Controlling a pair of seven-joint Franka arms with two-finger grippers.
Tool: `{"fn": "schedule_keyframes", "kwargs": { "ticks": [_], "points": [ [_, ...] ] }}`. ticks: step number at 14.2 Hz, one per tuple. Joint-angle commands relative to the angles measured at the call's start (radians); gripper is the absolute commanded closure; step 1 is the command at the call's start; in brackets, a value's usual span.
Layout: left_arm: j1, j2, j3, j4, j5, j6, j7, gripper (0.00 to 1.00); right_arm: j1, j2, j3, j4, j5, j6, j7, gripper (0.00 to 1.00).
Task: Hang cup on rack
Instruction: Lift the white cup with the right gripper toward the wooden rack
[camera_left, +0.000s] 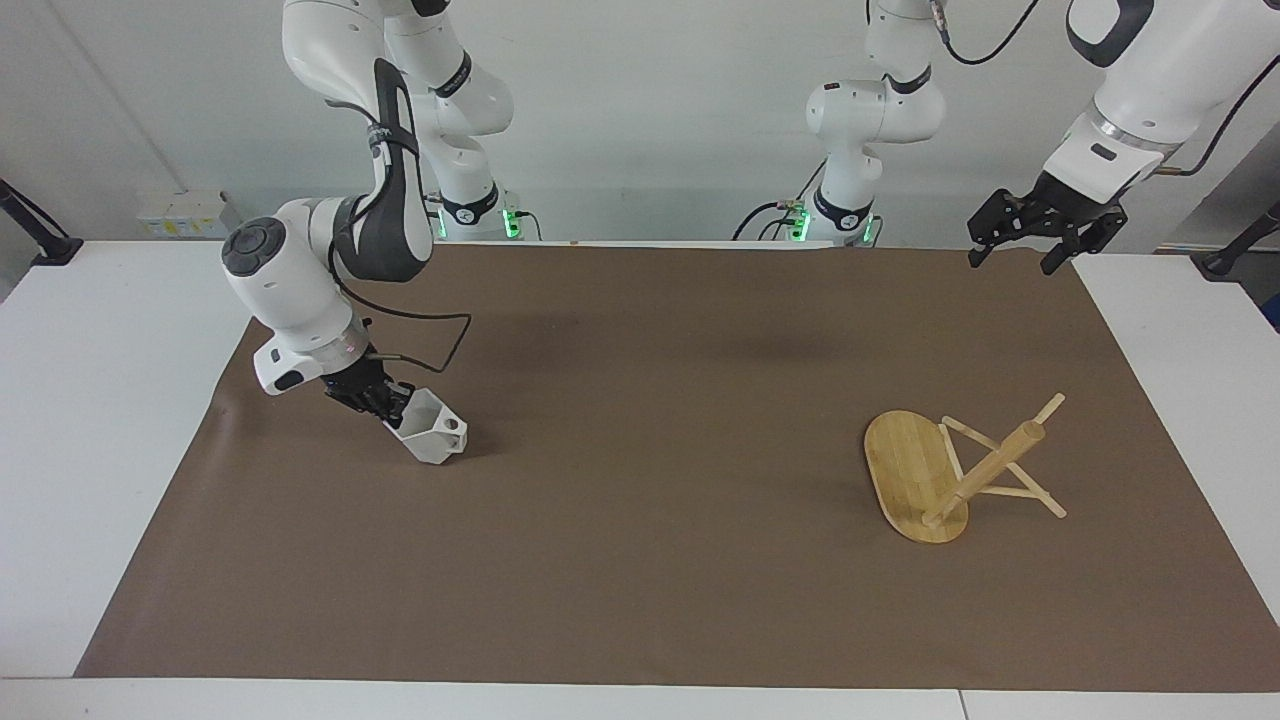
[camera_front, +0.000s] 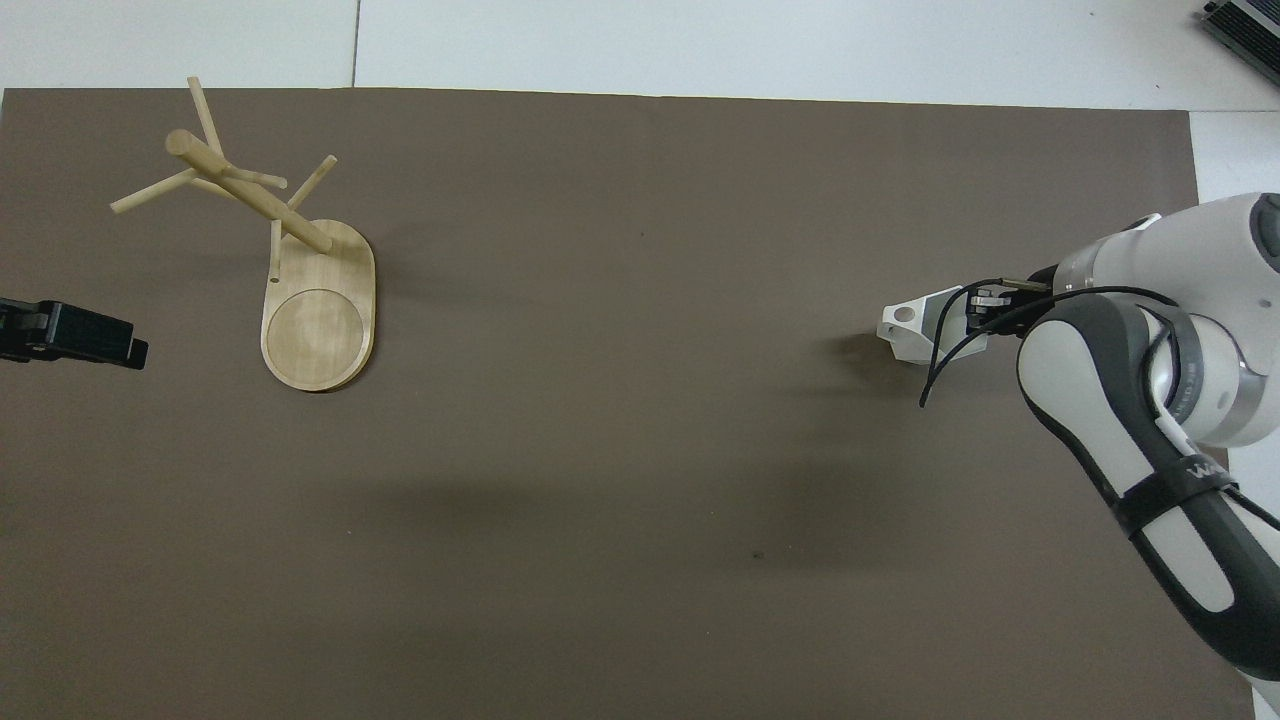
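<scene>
I see right gripper (camera_left: 385, 400) clamped on tilted cup (camera_left: 432, 438) above mat (camera_left: 640, 560), left gripper (camera_left: 1030, 238) waiting, fingers apart, rack (camera_left: 915, 470) toward its end.

— What do you see around the rig?
— Your white surface (camera_left: 110, 420) carries a brown mat (camera_left: 650, 500). A plain pale wall (camera_left: 650, 110) runs along twelve o'clock, a small box (camera_left: 182, 213) at ten o'clock.
— And the light?
— Even, with soft shadows.

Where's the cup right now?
The cup is held tilted in the right tool, just above the brown mat at the right arm's end of the table, apart from the rack.
</scene>
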Motion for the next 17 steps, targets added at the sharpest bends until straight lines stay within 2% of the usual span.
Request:
{"fn": "schedule_keyframes", "kwargs": {
  "ticks": [1,4,7,10,17],
  "points": [
    [0.003,-0.025,0.004,-0.031,0.019,0.039,0.008,0.0,-0.003,-0.018,0.014,0.143,0.085,-0.177,-0.053,1.0],
    [0.015,-0.024,0.002,-0.032,0.019,0.05,0.009,0.0,-0.003,-0.047,0.043,0.235,0.128,-0.274,-0.098,1.0],
    [0.013,-0.019,0.001,-0.026,0.013,0.056,0.008,0.0,-0.003,-0.079,0.084,0.264,0.252,-0.293,-0.11,1.0],
    [0.015,-0.016,0.001,-0.021,-0.038,0.07,0.008,0.0,-0.001,-0.082,0.122,0.268,0.453,-0.271,-0.167,1.0],
    [-0.02,-0.015,-0.008,-0.024,-0.063,0.103,0.025,0.0,0.0,-0.075,0.288,0.257,0.742,-0.165,-0.129,1.0]
  ]
}}
